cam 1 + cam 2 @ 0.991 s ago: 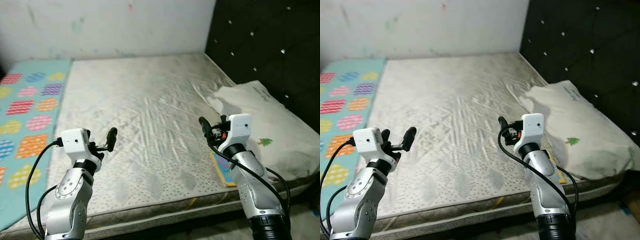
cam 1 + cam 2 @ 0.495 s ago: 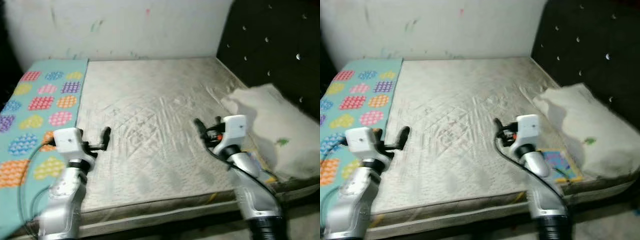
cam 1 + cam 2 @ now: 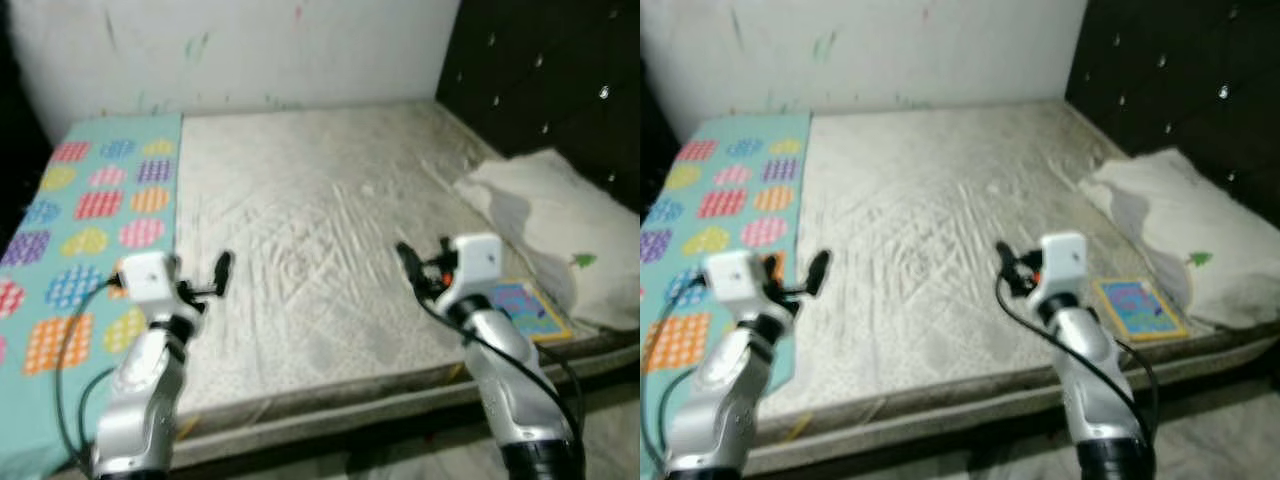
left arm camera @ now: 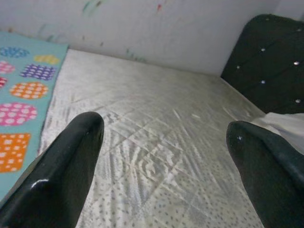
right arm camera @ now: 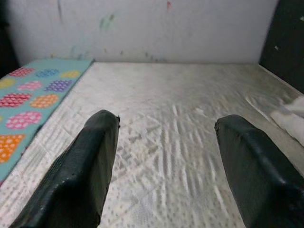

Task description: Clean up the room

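Two silver arms reach out ahead of us over the near edge of a bare mattress (image 3: 320, 200) in the left eye view. Our left pincer (image 3: 222, 272) hovers above the mattress beside a teal mat (image 3: 90, 220) patterned with coloured dotted patches; our right pincer (image 3: 408, 262) hangs over the mattress on the other side. A small colourful book (image 3: 525, 308) lies flat near the mattress's front right corner, just to the right of our right arm and nearer the edge than that pincer's tips. A pale pillow (image 3: 560, 225) rests beyond the book against a dark studded headboard (image 3: 540, 70).

From the right eye view the same book (image 3: 1134, 306) sits apart from our right pincer (image 3: 1006, 264), touching neither finger, with the pillow's edge close behind it.

Through the left wrist view, the left pincer's fingers (image 4: 66, 161) stand well apart with nothing between them, only wrinkled mattress and a strip of the mat beyond.

Through the right wrist view, the right pincer's fingers (image 5: 85, 166) are likewise spread wide and hold nothing, the mattress running off to a marked white wall (image 5: 142, 28).
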Controlling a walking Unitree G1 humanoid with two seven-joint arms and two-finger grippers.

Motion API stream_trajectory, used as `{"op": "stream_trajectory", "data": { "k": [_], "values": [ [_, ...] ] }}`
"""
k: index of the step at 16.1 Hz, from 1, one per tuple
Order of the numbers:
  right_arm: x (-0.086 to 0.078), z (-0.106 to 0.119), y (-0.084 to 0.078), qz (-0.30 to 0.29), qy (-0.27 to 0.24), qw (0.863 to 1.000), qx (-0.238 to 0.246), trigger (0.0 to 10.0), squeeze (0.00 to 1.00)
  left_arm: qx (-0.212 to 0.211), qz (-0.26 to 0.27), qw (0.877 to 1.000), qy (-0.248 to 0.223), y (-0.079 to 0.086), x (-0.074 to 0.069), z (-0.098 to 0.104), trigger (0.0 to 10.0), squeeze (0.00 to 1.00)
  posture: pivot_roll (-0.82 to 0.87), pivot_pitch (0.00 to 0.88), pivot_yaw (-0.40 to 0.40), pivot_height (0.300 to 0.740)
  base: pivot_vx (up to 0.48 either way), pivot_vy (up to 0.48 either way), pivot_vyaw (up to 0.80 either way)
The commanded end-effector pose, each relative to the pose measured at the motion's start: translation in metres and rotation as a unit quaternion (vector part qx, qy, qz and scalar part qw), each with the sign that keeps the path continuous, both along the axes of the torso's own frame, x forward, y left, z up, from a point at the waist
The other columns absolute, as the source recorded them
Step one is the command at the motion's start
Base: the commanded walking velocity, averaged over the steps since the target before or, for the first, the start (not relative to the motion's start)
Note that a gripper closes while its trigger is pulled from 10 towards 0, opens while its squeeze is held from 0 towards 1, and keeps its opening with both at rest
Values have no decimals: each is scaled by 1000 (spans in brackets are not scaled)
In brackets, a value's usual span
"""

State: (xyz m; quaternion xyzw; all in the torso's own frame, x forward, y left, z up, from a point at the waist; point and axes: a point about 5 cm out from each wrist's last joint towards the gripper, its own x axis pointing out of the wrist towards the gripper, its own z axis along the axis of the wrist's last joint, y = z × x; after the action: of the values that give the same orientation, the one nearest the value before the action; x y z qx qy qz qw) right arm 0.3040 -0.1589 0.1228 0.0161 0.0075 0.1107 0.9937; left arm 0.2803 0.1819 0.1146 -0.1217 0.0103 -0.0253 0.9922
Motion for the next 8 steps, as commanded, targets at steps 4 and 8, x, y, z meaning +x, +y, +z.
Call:
{"op": "stream_trajectory", "data": {
  "k": [4,8],
  "values": [
    [2,6,5,6,-12,1000,-1,10000,0,19,16,1000,-3,9,0,1,10000,0,-124,0,-15,740,0,480,0],
    [2,6,7,5,-10,1000,2,10000,0,22,14,1000,-4,9,0,2,10000,0,-123,0,-12,740,0,480,336]
  ]
}}
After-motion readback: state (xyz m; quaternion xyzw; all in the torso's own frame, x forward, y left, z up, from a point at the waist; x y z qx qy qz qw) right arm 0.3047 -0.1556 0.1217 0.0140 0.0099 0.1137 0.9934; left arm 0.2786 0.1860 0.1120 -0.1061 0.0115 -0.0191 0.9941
